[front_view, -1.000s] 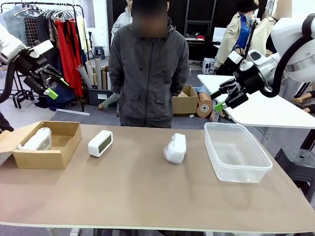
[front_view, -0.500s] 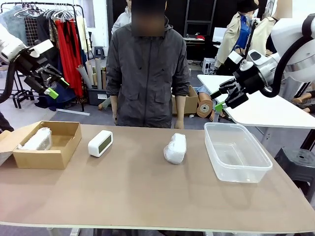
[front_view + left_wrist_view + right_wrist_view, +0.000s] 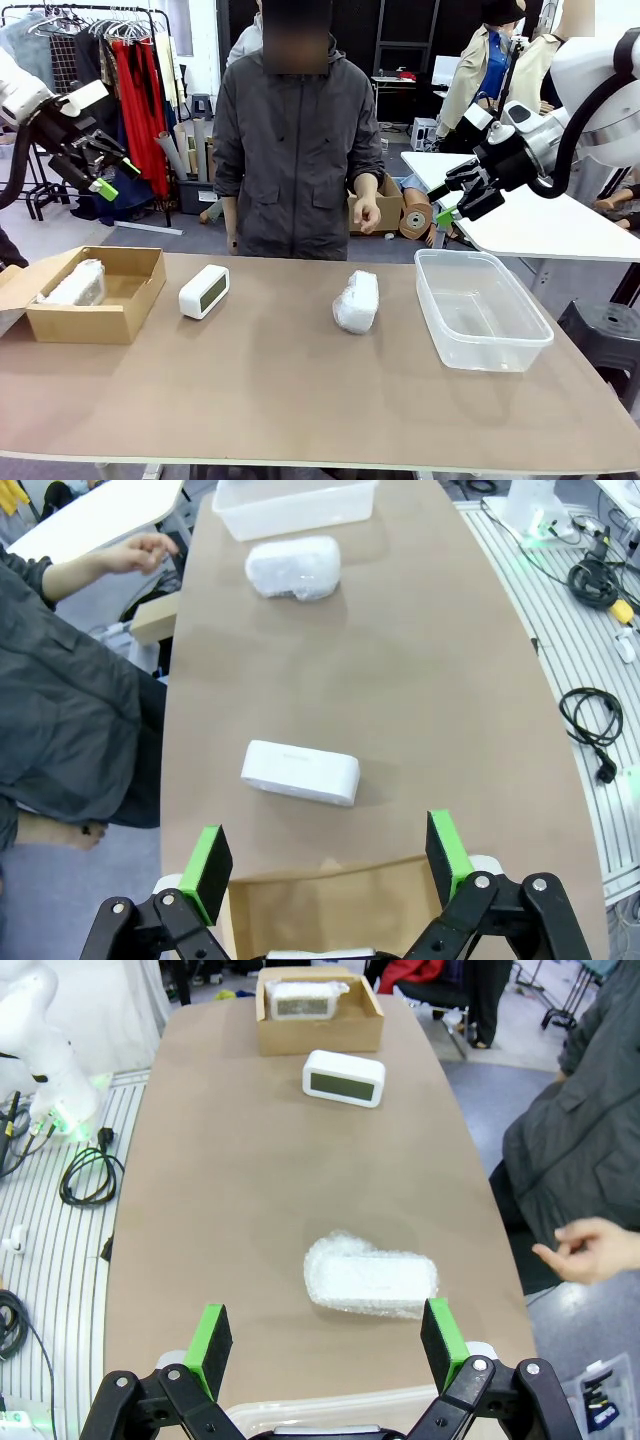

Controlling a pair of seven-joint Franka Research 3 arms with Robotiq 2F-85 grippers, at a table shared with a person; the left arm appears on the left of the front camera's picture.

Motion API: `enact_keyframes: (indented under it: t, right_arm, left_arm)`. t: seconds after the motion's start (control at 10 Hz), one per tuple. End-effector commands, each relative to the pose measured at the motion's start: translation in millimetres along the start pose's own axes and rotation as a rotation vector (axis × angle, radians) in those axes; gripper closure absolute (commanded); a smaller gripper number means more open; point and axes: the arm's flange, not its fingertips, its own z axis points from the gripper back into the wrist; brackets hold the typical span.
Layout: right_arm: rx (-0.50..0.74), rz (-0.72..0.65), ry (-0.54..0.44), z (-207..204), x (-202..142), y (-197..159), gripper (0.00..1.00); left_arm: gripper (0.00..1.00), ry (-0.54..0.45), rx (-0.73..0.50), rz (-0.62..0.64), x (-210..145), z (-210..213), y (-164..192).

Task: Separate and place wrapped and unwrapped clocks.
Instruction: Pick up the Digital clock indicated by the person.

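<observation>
Writing: the pale display on the bare clock (image 3: 204,291) is too small to read, and I can make out no print on the wraps.
Bare clock: white, rounded-rectangular and smooth. It stands on its long edge on the table (image 3: 300,400) with its display toward the clear tub, near the cardboard box (image 3: 95,322) but not touching it.
Wrapped clock on the table (image 3: 357,301): a white lump in crinkly, cloudy plastic. It lies near the middle, between the bare clock and the clear tub (image 3: 485,352), apart from both.
Wrapped clock in the box (image 3: 76,284): the same crinkled white bundle, lying inside the open cardboard box at the table's left end.
Clear tub: rectangular, at the right end.
Left gripper (image 3: 117,178): held high beyond the left end, its green-padded fingers spread wide with nothing between them.
Right gripper (image 3: 443,200): raised beyond the tub, its fingers just as wide apart and holding nothing.
Person's hand (image 3: 367,214): lifted at waist height with the fingers curled, off the table.
</observation>
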Motion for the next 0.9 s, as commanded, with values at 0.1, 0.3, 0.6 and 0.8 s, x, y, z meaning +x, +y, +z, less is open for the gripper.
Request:
enact_keyframes:
  t: [0.1,0.3,0.6,0.8]
  right_arm:
    - [0.001,0.003,0.002,1.4,1.2,-0.4,0.0]
    - [0.001,0.003,0.002,1.4,1.2,-0.4,0.0]
    - [0.001,0.003,0.002,1.4,1.2,-0.4,0.0]
    - [0.001,0.003,0.002,1.4,1.2,-0.4,0.0]
  left_arm:
    - [0.0,0.016,0.004,-0.009,1.4,-1.3,-3.5]
    - [0.0,0.016,0.004,-0.009,1.4,-1.3,-3.5]
    - [0.0,0.016,0.004,-0.009,1.4,-1.3,-3.5]
    - [0.0,0.016,0.004,-0.009,1.4,-1.3,-3.5]
